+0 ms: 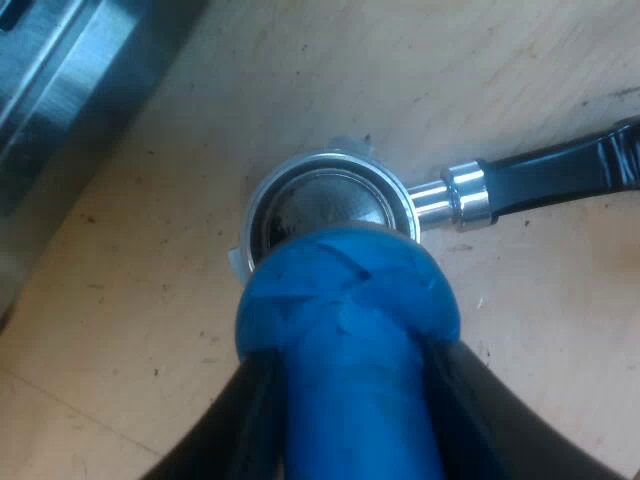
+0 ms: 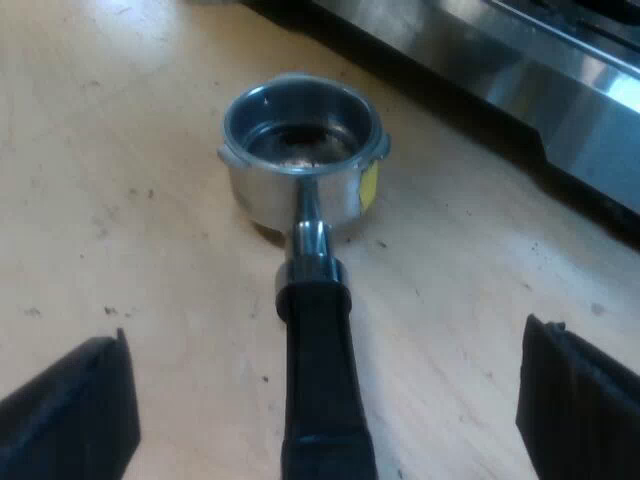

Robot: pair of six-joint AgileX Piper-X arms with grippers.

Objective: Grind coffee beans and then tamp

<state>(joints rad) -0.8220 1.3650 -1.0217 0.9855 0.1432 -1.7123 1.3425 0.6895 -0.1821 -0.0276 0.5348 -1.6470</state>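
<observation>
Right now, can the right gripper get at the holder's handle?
Probably yes: the right gripper is open, the handle lies between its fingers on the table, nothing in the way.

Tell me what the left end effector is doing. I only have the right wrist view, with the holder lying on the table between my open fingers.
Observer: The left end effector is clamped on a blue tamper, with the tamper's head pointing down at the holder.
Operator: Is it centred over the basket?
Observer: No. It overlaps only one side of the rim, near where the handle joins. Most of the opening lies uncovered.
</observation>
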